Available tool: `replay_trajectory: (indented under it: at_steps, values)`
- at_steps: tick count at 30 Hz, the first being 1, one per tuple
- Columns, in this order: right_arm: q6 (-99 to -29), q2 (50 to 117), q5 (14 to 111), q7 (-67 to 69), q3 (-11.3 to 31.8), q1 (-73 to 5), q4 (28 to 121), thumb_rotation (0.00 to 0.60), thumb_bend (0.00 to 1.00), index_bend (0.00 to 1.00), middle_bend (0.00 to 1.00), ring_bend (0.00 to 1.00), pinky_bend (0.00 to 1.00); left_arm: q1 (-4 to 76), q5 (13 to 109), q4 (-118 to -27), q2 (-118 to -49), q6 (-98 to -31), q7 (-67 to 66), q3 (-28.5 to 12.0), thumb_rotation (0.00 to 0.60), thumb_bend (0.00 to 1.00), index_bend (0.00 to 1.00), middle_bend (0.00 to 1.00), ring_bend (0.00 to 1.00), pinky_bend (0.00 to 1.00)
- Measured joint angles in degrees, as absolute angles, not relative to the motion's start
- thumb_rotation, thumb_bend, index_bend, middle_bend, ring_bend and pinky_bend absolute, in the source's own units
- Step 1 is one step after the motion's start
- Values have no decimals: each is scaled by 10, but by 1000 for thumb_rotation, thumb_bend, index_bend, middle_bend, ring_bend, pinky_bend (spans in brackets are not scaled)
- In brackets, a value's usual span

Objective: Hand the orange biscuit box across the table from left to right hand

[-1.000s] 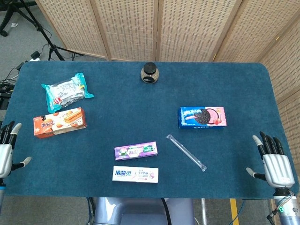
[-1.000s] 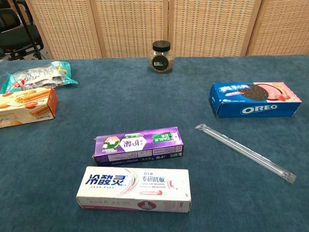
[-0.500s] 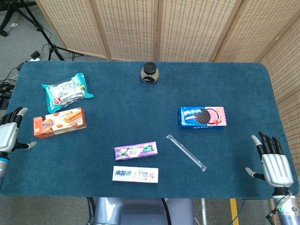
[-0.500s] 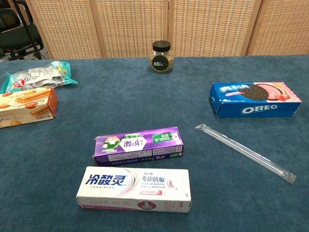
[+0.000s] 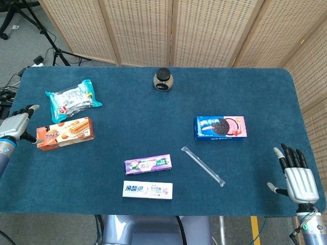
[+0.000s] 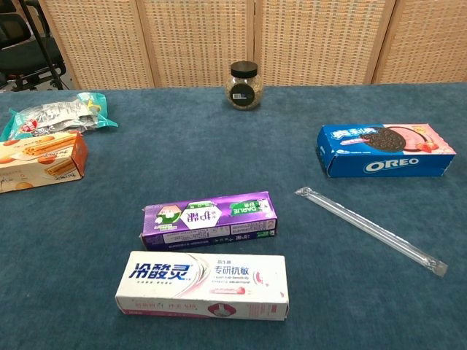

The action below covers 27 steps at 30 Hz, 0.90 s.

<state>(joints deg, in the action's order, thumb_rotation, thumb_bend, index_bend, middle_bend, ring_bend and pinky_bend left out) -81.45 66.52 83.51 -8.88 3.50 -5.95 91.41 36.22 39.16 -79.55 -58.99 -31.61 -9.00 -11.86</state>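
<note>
The orange biscuit box (image 5: 65,132) lies flat at the table's left side; the chest view shows it (image 6: 40,160) at the left edge. My left hand (image 5: 18,125) hovers just left of the box's end, fingers apart, holding nothing. My right hand (image 5: 296,176) stays at the table's near right edge, fingers spread and empty. Neither hand appears in the chest view.
A teal snack bag (image 5: 73,99) lies behind the orange box. A small jar (image 5: 163,79) stands at the far middle. An Oreo box (image 5: 220,127), a clear wrapped straw (image 5: 203,166), a purple toothpaste box (image 5: 148,164) and a white toothpaste box (image 5: 147,190) lie across the blue table (image 5: 153,117).
My left hand has moved up along the left edge and inward, from the near corner to beside the orange box. The right hand has barely shifted.
</note>
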Motion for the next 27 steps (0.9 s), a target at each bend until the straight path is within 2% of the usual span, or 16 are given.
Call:
replay_trajectory:
  at_steps: [6,27]
  values:
    - [-814,665,832,-85,36,-60,913,600,61,45,0,0,0,401,370,-751,-627,-278,-107,-81,600,116,5,0,0,0]
    - [-807,668,831,-88,35,-63,912,600,79,45,0,0,0,445,422,-679,-700,-258,-81,-50,600,132,5,0,0,0]
